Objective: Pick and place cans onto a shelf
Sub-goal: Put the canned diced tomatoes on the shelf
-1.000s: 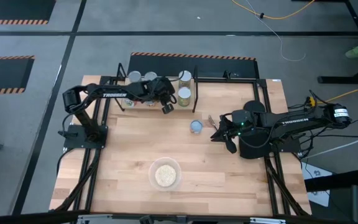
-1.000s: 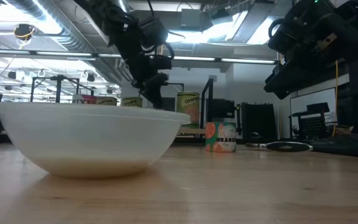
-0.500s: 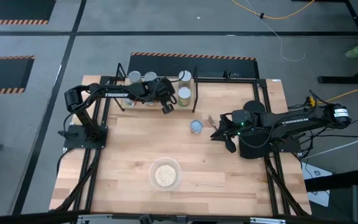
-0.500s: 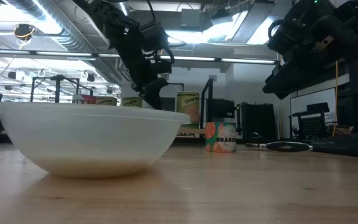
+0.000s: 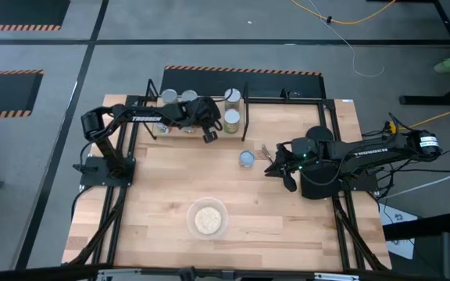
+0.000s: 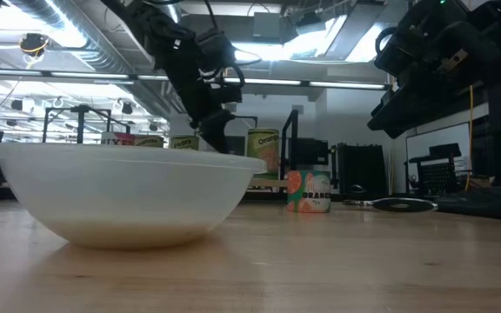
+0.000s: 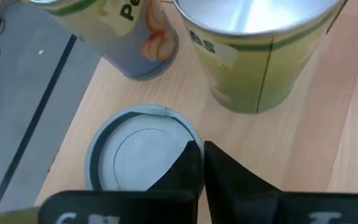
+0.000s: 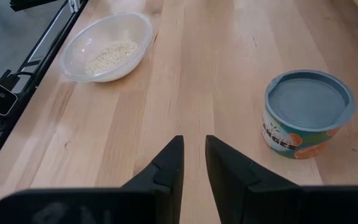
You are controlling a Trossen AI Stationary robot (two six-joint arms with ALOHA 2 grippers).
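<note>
We are hovering the left gripper (image 5: pixel 208 134), fingers together, over shelf (image 5: pixel 180 125) cans (image 5: pixel 230 121) upper centre; the right gripper (image 5: pixel 274 163) is waiting slightly parted, centre-right.

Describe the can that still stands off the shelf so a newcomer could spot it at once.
Start at the wooden table. Near its middle, right of the shelf, one can stands alone. Unlike the shelved cans, it has a pale blue lid and an orange-patterned label.

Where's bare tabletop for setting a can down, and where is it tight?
Free: the stretch between the bowl and the left arm's base, and between the bowl and the lone can. Crowded: the shelf, with cans and the left claw.
</note>
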